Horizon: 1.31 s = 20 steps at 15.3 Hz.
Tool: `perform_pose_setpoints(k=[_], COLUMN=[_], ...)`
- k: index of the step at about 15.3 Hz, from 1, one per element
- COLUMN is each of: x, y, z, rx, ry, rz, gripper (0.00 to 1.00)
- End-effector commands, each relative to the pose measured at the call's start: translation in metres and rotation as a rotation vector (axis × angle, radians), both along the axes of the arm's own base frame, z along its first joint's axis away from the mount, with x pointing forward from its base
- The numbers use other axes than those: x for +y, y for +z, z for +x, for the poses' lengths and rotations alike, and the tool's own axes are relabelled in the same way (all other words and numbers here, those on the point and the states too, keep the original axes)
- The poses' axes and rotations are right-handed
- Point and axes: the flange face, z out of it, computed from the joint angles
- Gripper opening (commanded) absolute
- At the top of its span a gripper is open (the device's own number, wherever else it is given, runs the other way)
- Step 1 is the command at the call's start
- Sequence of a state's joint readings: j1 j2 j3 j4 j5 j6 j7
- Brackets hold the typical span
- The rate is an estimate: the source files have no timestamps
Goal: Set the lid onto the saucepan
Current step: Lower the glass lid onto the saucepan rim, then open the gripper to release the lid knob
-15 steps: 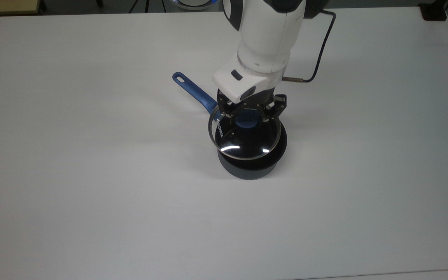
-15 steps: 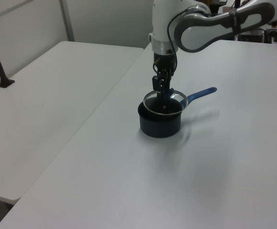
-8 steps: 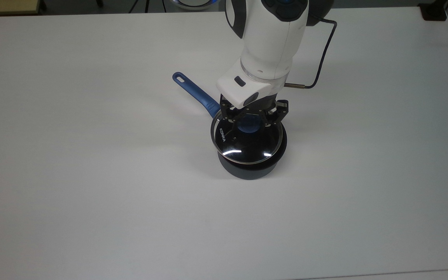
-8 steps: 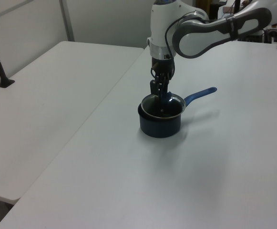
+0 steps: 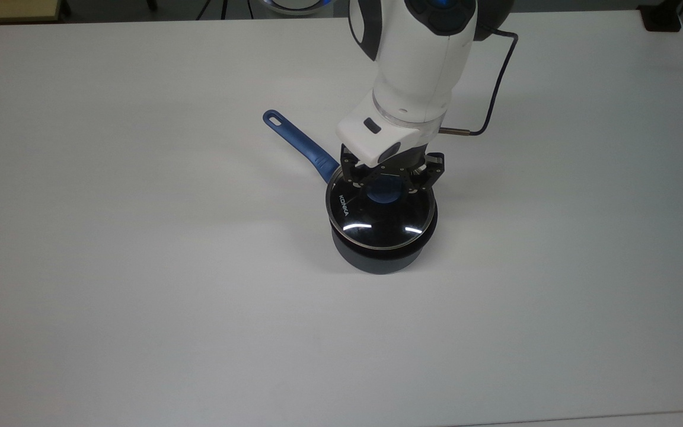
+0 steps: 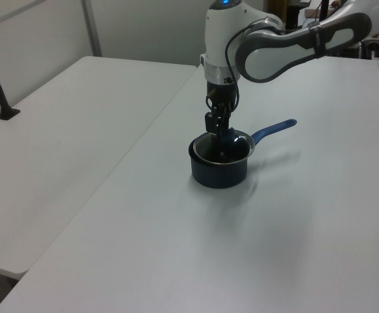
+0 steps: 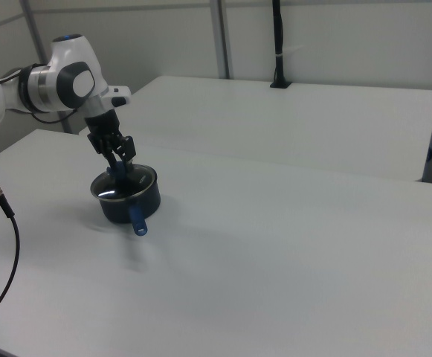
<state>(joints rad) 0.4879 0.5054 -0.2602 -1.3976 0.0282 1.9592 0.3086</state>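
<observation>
Table (image 5: 140, 267): we see a broad white top that bears the whole scene; its smooth surface would, we judge, let a nudged pot slide.
Arm (image 5: 418, 59): we see the white Panda reach down from the far side in the top view, with a dark cable (image 5: 498, 77) trailing off to the top view's right.
Saucepan (image 5: 380, 258): a small dark pot standing upright near the table's middle, its slim blue handle (image 5: 297, 142) running to the far left in the top view. We judge it stiff, moderately heavy, and steady enough to take the lid without being held.
Lid (image 5: 383, 222): a clear glass disc with a metal rim, lying level over the pot's mouth; in the left view its rim (image 6: 223, 149) appears to meet the pot's rim, though we cannot tell whether it is fully seated. We judge it rigid, fragile and slippery on the glass, so it should not be dropped or pinched at the edge.
Gripper (image 5: 390, 179): we see its fingers set narrow about the knob, holding the lid from above.
Knob (image 5: 384, 191): the blue centre piece, which we judge the proper place to take hold, since it is balanced and keeps the fingers off the glass.
</observation>
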Motion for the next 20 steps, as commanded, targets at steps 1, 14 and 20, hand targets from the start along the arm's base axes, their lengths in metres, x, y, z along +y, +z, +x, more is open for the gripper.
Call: perform_pose_setpoints(k=[1,14,20], x=[0.008,0.005,-0.011], y=[-0.001,-0.004,0.071], z=[0.004,0.008,-0.027], rx=[-0.043,-0.057,-0.053], ry=[-0.034,-0.058,-0.068], rz=[-0.001,0.003,0.061], gripper=[0.32,1.0,1.0])
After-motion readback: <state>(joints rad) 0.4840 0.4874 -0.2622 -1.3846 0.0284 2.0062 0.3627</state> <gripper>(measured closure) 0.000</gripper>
